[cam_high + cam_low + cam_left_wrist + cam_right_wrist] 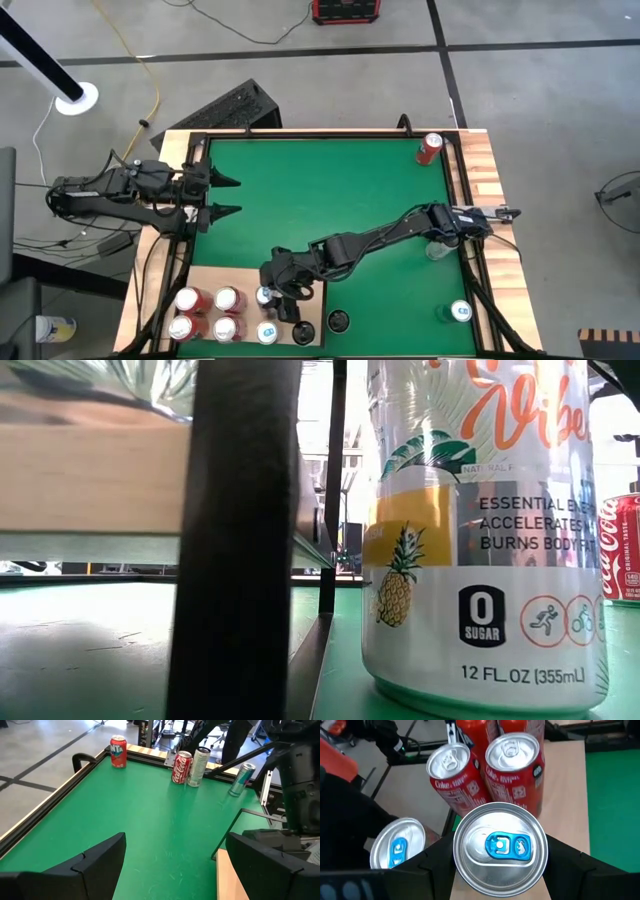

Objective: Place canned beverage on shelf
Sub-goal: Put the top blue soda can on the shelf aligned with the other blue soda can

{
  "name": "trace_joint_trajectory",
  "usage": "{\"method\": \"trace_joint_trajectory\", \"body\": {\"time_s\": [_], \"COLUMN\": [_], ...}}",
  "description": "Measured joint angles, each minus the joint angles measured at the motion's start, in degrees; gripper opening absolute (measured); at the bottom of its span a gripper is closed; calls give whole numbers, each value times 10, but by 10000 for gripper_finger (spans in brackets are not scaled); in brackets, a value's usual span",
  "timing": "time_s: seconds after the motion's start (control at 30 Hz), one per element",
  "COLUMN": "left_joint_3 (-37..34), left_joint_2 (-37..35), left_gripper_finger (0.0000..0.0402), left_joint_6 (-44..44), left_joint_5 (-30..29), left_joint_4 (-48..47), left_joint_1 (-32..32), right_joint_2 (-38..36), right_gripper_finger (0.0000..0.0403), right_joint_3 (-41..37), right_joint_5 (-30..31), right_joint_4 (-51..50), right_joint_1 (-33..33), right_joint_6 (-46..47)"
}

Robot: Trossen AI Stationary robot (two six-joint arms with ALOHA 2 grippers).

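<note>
Gripping can [500,851], right end effector [497,862], over shelf [565,795].

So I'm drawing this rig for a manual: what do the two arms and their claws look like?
Both arms are black and jointed, built from chunky segments with dark cables running along them. The left claw ends in two pointed, wedge-shaped black fingers. The right claw has the same flat black fingers. I can't make out any markings.

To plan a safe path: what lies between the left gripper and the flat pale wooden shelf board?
Only bare green mat separates left gripper from shelf; high view shows it.
</note>
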Motion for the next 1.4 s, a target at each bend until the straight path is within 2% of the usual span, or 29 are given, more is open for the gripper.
{"method": "trace_joint_trajectory", "body": {"time_s": [0.33, 0.5, 0.57, 1.07, 1.33, 1.4], "left_joint_3": [0, 0, 0, 0, 0, 0], "left_joint_2": [0, 0, 0, 0, 0, 0], "left_gripper_finger": [327, 327, 327, 327, 327, 327], "left_joint_6": [0, 0, 0, 1, 5, 6], "left_joint_5": [0, 0, 2, 11, 11, 11], "left_joint_4": [0, 0, 0, 0, 0, 0], "left_joint_1": [0, 0, 0, 0, 0, 0], "right_joint_2": [0, 0, -1, -3, -43, -67], "right_gripper_finger": [259, 310, 318, 303, 303, 303], "right_joint_3": [0, 0, 0, 1, 2, 0], "right_joint_5": [-10, -10, -10, -10, -6, 8], "right_joint_4": [-7, -4, -3, 3, -6, -36], "right_joint_1": [0, 0, 0, -10, -14, -15], "right_joint_6": [4, 10, 11, 25, 54, 54]}}
